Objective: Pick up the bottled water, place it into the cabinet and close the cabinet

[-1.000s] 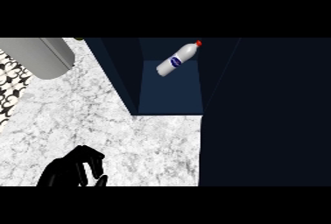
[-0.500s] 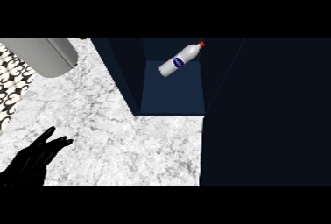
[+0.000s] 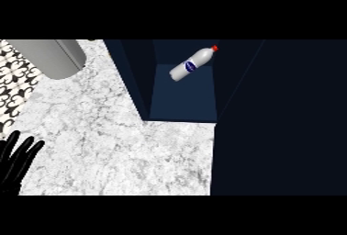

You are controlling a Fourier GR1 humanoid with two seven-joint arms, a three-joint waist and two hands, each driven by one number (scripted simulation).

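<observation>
We count one bottled water, lying tilted inside the open cabinet, red cap toward the back. One hand shows, our left, at the marble surface edge, fingers straight and spread, holding nothing, partly cut off. Our right hand is out of view.

Bottled water lies tilted inside the open cabinet, white body, blue label, red cap pointing toward the far right. Cabinet interior dark blue, sits at the counter's far right edge; dark door panel fills the right side. Left hand at the counter's near left corner, fingers straight and spread, holding nothing, well apart from the bottle. Grey rounded object at far left corner, beside a black-and-white patterned strip.
</observation>
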